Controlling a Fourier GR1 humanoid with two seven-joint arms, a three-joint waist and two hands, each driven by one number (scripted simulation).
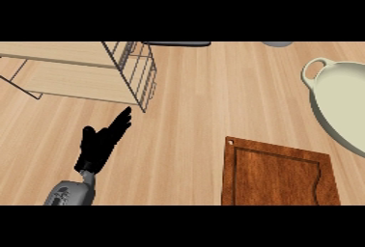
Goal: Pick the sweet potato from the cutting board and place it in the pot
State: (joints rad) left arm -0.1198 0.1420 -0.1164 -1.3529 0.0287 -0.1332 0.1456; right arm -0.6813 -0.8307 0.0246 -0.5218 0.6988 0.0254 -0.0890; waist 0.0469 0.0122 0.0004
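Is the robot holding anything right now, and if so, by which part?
Nothing is held. The left hand is open with straight fingers over the bare counter. The right hand is out of view.

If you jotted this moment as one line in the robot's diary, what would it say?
left hand: open, resting over counter | right hand: not in view | cutting board: no sweet potato seen | pot: right edge
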